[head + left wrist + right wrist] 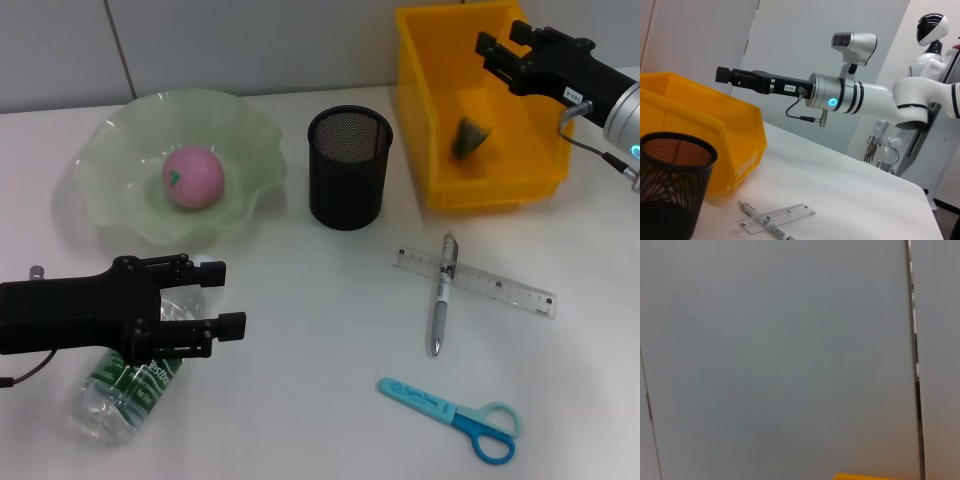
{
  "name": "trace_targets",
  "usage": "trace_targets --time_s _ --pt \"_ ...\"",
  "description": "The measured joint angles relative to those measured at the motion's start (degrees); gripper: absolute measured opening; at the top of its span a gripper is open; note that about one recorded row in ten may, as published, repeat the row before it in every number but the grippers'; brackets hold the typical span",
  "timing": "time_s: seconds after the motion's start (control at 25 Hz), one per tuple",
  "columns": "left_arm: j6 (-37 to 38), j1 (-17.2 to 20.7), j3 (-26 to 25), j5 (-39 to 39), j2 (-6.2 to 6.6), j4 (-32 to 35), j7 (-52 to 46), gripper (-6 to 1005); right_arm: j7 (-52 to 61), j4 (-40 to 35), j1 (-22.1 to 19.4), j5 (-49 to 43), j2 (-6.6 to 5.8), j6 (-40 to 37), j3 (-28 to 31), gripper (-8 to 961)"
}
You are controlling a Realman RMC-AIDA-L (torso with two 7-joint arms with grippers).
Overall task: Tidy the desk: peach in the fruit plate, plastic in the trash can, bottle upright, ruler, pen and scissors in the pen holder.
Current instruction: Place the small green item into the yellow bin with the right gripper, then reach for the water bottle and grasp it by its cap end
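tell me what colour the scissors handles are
Blue, on the scissors lying near the front of the desk; the head view shows them best.

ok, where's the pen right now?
In the head view the pen lies on the table right of centre, crossed over the ruler, in front of the yellow bin and behind the scissors.

The upper half of the lying bottle (125,385) is covered by the left hand (215,297) in the head view. The dark scrap (468,137) in the yellow bin (430,150) cannot be identified. Only a sliver of that bin is caught in the right wrist view, and the pen (765,224) is cut off by the left wrist view's edge.
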Motion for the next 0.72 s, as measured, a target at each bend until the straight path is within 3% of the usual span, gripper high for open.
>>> trace_targets --time_s 0.12,0.32,0.56,0.72 --pt "0.0 0.0 0.0 0.0 0.00 0.0 0.0 771 0.0 -0.1 0.0 0.0 -0.02 0.0 0.0 456" --pt "0.1 0.0 0.0 0.0 0.08 0.0 -0.1 771 0.0 -0.5 0.0 0.0 -0.03 0.1 0.1 661" --pt "0.3 0.0 0.0 0.0 0.09 0.0 -0.1 770 0.0 -0.7 0.1 0.1 0.03 0.1 0.3 776" --pt "0.4 -0.1 0.0 0.0 0.09 0.0 -0.1 770 0.0 -1.1 0.0 0.7 0.09 -0.5 0.4 775"
